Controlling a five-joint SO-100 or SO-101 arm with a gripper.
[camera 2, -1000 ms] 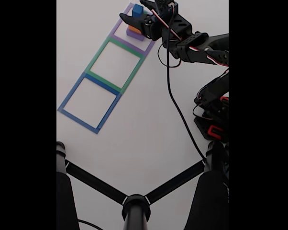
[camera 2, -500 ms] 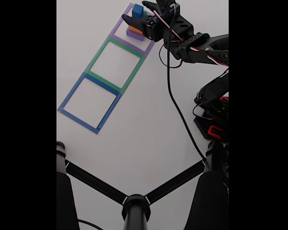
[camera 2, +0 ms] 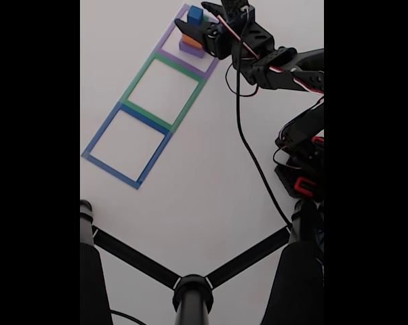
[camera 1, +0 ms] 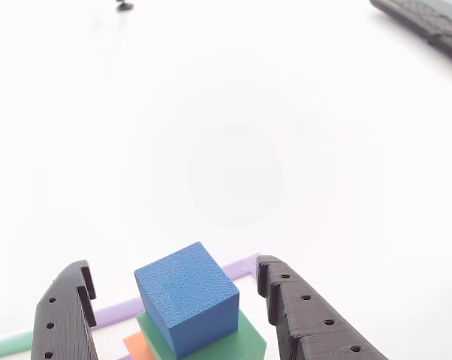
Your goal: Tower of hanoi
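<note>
The blue cube (camera 1: 187, 306) is kept on top of the stack, and the fingers (camera 1: 61, 319) are held wide on both sides of it, likely so it can be picked first.

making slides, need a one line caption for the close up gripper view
Open gripper straddling the blue cube atop the green block of the stack.

Matte, grainy foam blue cube (camera 1: 187, 306), matte black plastic hand (camera 1: 177, 315)
</note>
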